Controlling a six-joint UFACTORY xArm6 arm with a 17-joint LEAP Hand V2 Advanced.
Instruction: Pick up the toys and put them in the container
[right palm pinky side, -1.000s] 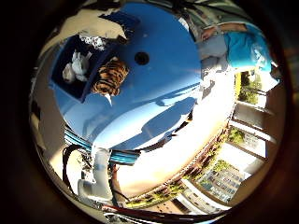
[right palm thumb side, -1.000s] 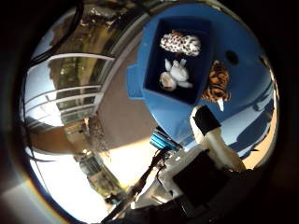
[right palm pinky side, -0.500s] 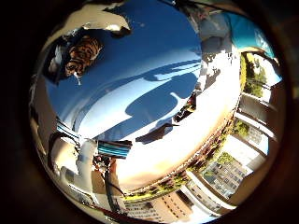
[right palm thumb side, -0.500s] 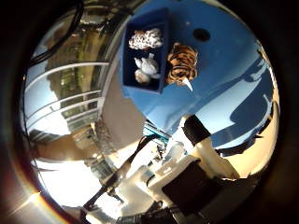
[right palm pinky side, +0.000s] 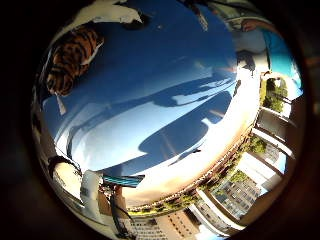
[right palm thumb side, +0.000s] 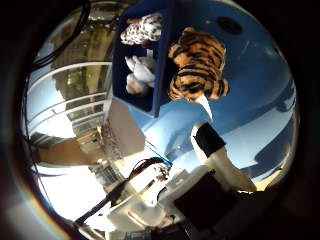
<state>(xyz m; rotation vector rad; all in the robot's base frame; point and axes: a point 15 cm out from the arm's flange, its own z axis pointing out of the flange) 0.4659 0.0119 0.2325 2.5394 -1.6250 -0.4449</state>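
A striped tiger toy (right palm thumb side: 197, 65) lies on the round blue table (right palm pinky side: 160, 90), right beside the blue container (right palm thumb side: 165, 60). It fills much of the right thumb side palm view, so it is close to the palm. The container holds a spotted white toy (right palm thumb side: 145, 28) and a white plush toy (right palm thumb side: 143, 72). My hand (right palm thumb side: 215, 150) is above the table near the tiger, with a white and black finger reaching straight towards it. The hand holds nothing. The right little finger side palm view shows the tiger (right palm pinky side: 70, 58) at the upper left.
A black round hole (right palm thumb side: 232, 25) is in the tabletop beyond the tiger. The table's rounded edge (right palm pinky side: 200, 140) drops off to a pale floor. Railings (right palm thumb side: 60, 100) and buildings (right palm pinky side: 240, 190) surround the area.
The views have shifted: the hand has moved closer to the tiger and the table, and both now look larger. The toys and the container have not moved.
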